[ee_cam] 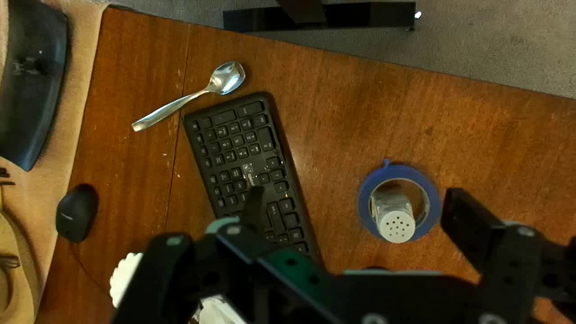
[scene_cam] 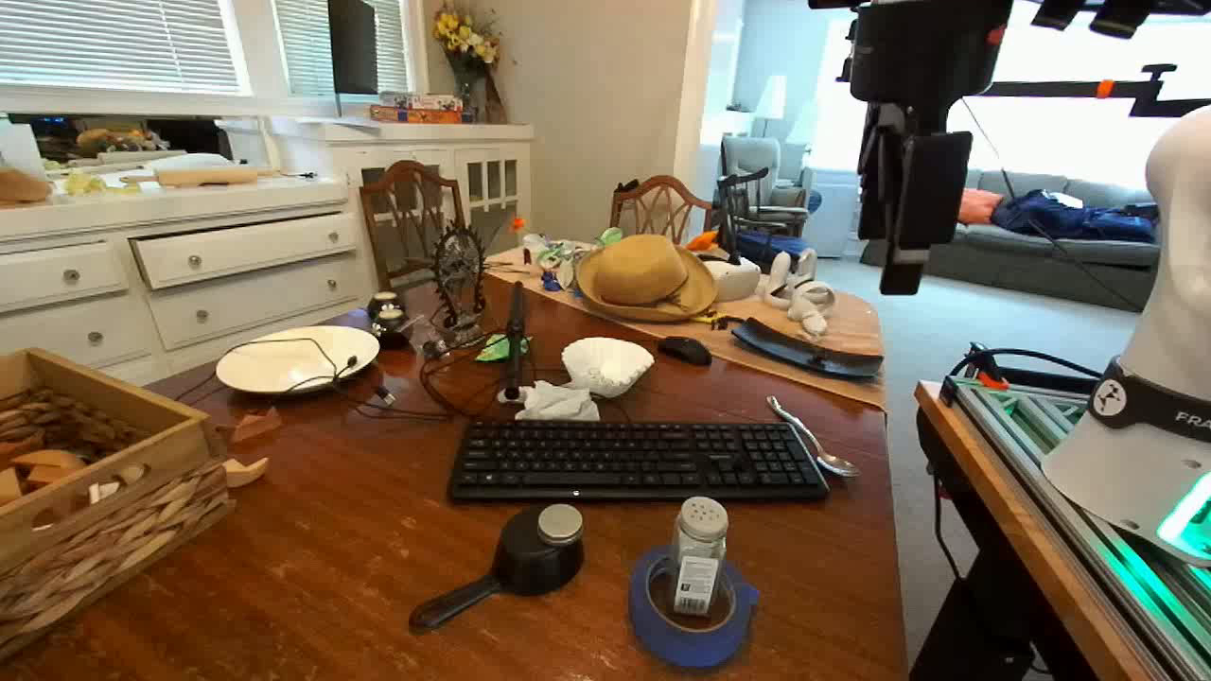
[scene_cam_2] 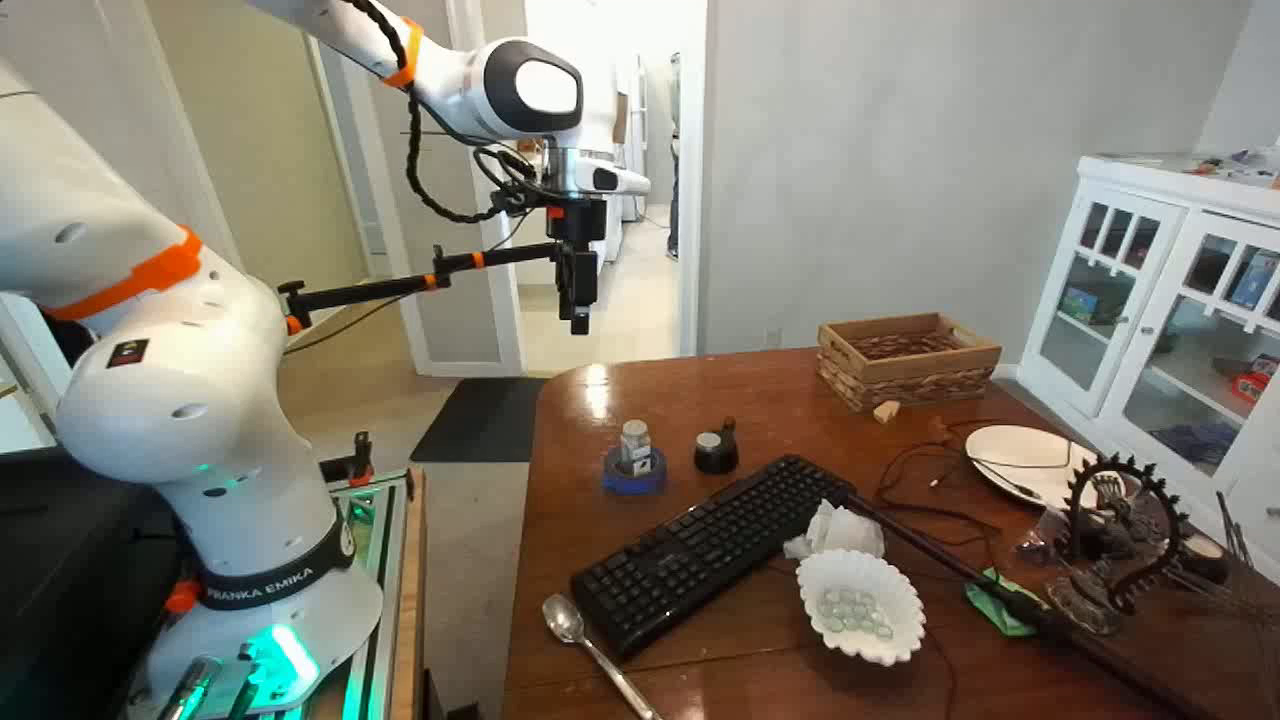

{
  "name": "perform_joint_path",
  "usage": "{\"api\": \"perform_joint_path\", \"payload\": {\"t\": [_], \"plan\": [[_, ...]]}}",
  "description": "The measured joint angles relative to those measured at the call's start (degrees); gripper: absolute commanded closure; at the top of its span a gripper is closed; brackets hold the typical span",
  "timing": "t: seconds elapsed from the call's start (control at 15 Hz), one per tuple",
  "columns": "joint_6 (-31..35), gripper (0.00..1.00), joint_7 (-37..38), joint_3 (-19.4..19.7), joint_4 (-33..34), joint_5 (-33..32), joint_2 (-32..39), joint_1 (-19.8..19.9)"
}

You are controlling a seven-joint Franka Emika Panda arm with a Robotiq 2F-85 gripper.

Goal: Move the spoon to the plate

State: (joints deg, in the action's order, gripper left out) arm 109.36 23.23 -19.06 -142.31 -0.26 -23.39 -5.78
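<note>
Spoon (ee_cam: 191,96) on table (ee_cam: 405,117), below pincer (ee_cam: 354,198), well apart

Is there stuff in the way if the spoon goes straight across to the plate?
Yes. Between the spoon and the plate are a crumpled white wad, a long black rod and loose cables, one of them across the plate itself. The keyboard and the white bowl sit close alongside that line.

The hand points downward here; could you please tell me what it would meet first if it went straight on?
The hand would probably meet bare tabletop near the keyboard and the blue tape roll; depth is unclear, so it might instead clip either one.
</note>
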Motion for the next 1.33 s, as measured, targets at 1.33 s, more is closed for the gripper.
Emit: {"api": "perform_joint_path", "payload": {"t": [1.33], "plan": [[16.9,0.00,41.4,17.9,-0.6,-19.9,28.4,11.1]]}}
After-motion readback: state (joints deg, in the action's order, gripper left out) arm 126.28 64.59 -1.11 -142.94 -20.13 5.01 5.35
